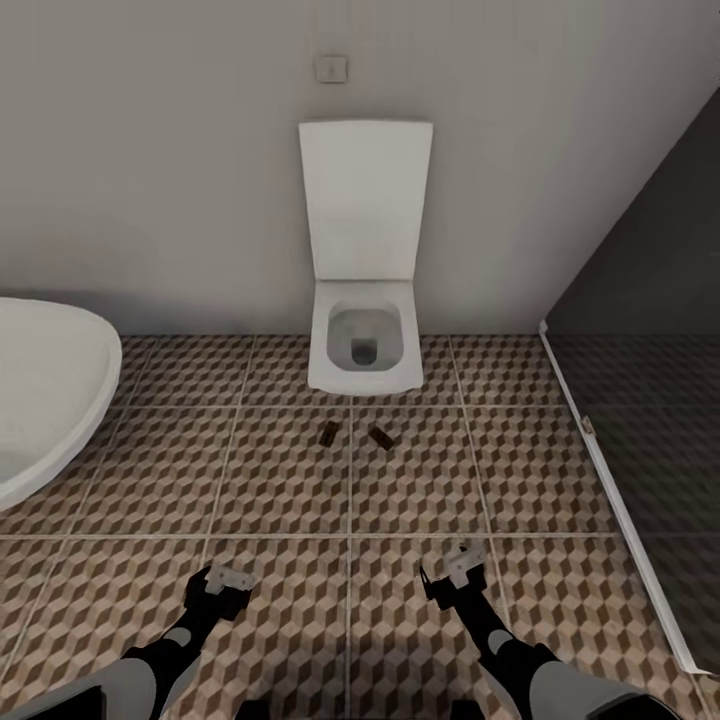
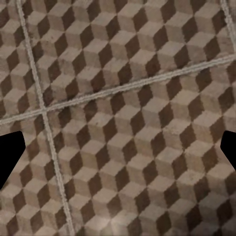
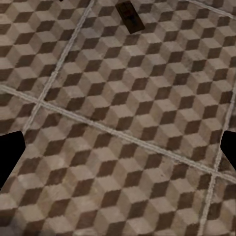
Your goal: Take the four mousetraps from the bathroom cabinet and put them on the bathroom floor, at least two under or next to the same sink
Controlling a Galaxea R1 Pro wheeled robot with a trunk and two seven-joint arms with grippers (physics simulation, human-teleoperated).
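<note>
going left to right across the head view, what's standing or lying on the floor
white bathtub → left mousetrap → right mousetrap → dark shower floor. The toilet sits behind the two mousetraps, overlapping them in this order.

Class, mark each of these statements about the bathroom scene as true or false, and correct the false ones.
1. Two mousetraps lie on the bathroom floor in front of the toilet. True.
2. The toilet lid is closed. False: it stands raised against the wall, the bowl open.
3. The left gripper holds a mousetrap. False: both it and the right gripper are open and empty above the tiles.
4. A white bathtub shows at the left of the head view. True.
5. The mousetraps touch each other. False: a grout line runs between them.
</note>
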